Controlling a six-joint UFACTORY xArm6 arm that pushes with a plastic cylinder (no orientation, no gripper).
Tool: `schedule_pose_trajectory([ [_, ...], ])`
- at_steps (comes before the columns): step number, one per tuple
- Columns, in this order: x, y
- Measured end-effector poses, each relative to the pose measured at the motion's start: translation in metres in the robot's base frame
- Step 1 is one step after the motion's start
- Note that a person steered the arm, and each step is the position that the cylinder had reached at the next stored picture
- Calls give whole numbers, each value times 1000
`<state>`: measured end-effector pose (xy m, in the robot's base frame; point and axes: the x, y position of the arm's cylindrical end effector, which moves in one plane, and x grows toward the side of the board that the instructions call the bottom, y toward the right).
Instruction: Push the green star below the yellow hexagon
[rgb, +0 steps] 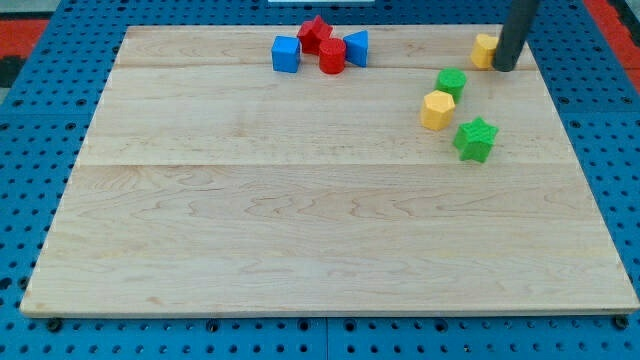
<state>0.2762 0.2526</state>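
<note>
Green star (476, 139) lies near the desk's (300, 250) right edge, in the upper half, just below and right of the yellow hexagon (437, 110). A green block (452, 82) sits just above the hexagon. Farther up, my tip (504, 68) rests beside a yellow block (485, 50) near the top right corner. At the top edge cluster two blue blocks (286, 54) and two red ones (332, 56). No pincer shows.
</note>
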Motion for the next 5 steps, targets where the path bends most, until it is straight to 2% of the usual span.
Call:
schedule_pose_trajectory([
  [1,-15,2],
  [2,-20,-31],
  [3,7,-19],
  [4,59,2],
  [5,99,-23],
])
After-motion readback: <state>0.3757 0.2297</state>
